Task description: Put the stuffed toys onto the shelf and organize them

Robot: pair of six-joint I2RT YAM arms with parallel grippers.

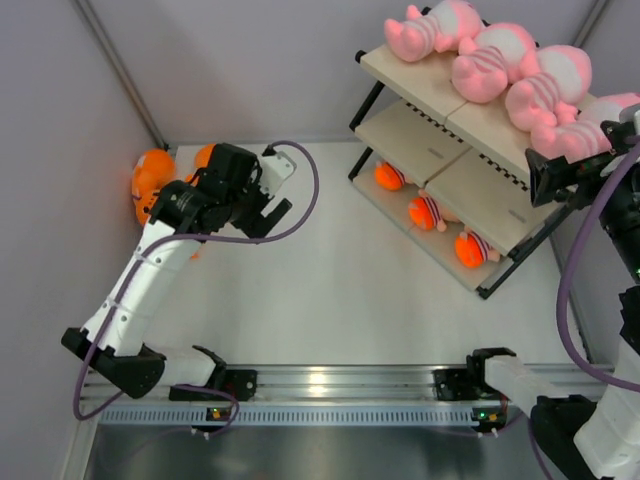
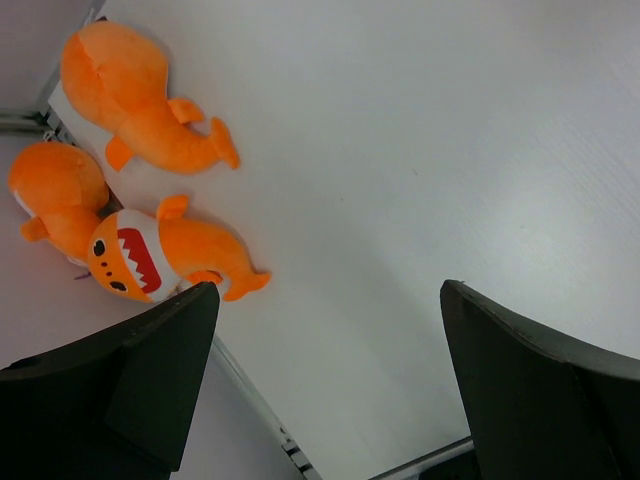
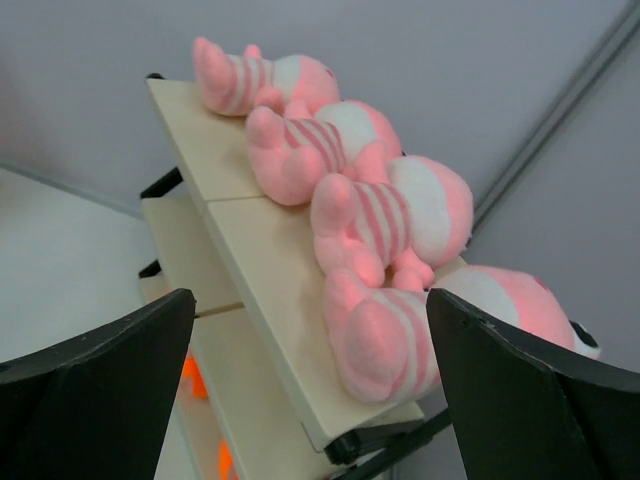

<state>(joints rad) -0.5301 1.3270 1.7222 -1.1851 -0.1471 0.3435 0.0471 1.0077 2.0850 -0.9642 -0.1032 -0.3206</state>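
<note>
Presents the right tool [image 3: 310, 295] wide and empty just beside the nearest of four pink stuffed toys [image 3: 380, 220], laid side by side along the top board of the shelf [image 3: 260, 270], probably to pack the row tightly. Hovers the left tool [image 2: 330, 290] wide and empty above bare table to the right of three orange stuffed toys [image 2: 170, 255] lying loose on the surface [image 2: 420, 150] at the far left corner. Leaves those three not yet shelved.

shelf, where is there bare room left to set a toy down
The middle tier is bare board along all that shows. The top tier is crowded: four pink toys in a row, only a front strip free. The bottom tier holds three orange toys with small gaps between them.
</note>
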